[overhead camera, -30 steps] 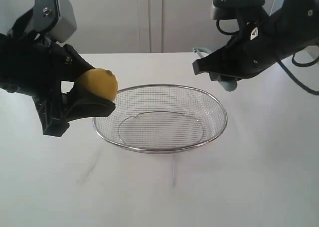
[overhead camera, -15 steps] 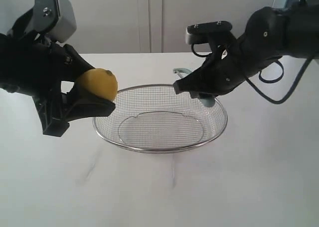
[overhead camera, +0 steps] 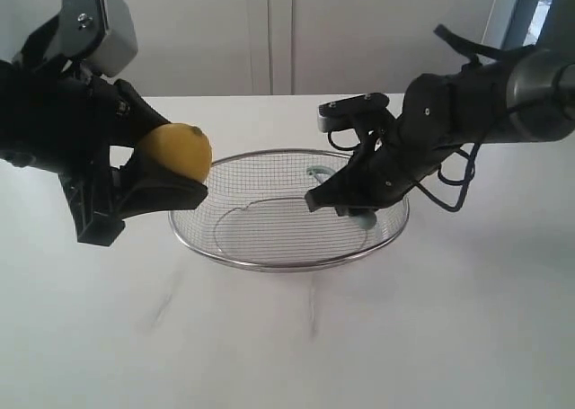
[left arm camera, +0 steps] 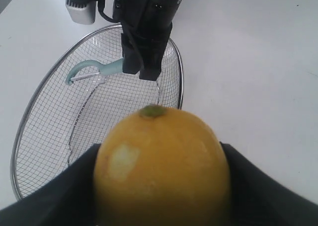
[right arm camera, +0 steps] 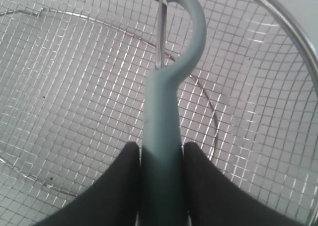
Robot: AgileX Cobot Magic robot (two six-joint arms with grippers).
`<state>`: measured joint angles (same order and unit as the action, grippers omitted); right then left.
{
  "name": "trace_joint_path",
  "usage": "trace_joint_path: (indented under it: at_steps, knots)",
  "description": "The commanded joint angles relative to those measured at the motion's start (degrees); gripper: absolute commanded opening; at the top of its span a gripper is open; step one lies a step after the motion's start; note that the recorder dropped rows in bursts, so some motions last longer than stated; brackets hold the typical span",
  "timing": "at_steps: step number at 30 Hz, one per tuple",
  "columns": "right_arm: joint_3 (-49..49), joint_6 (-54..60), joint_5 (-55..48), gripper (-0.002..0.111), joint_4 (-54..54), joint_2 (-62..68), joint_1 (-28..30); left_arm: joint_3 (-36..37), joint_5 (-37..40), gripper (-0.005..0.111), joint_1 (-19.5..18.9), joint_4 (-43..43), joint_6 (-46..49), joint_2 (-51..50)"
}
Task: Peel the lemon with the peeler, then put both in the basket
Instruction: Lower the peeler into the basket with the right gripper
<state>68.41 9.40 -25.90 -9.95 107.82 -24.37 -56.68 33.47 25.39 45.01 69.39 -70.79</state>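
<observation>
- Exterior view: left claw (overhead camera: 186, 164) holds the lemon (overhead camera: 173, 148) at nine o'clock of the basket (overhead camera: 269, 267).
- At its three o'clock side, right claw (overhead camera: 340, 204) holds the peeler (overhead camera: 316, 170) over the mesh.

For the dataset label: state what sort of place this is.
Likely a robot test bench staged as a kitchen counter: a bare white table, plain pale panels behind it, and only a wire basket, a lemon and a peeler as props.
</observation>
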Motion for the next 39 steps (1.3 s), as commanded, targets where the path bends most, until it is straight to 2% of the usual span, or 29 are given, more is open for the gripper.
trace_joint_path:
  at_steps: [1, 8, 15, 22, 30, 39]
  knots:
    - [0.3, 1.0, 1.9, 0.000, -0.7, 1.3, -0.7, 0.1, 0.6, 0.000, -0.1, 1.1, -0.3, 0.7]
    - [0.3, 1.0, 1.6, 0.001, -0.7, 2.1, -1.2, 0.1, 0.6, 0.000, -0.1, 1.1, -0.3, 0.7]
    - [0.3, 1.0, 0.0, 0.022, -0.8, 2.1, -1.4, 0.1, 0.6, 0.000, -0.1, 1.1, -0.3, 0.7]
    - [0.3, 1.1, -1.6, 0.034, -5.6, 2.1, -1.4, 0.1, 0.6, 0.000, -0.1, 1.1, -0.3, 0.7]
    - [0.3, 1.1, -2.5, 0.043, -6.1, 2.0, -1.4, 0.1, 0.6, 0.000, -0.1, 1.1, -0.3, 0.7]
    - [0.9, 1.1, -4.9, 0.043, -8.0, 2.0, -1.9, 0.1, 0.7, 0.000, -0.1, 1.1, -0.3, 0.7]
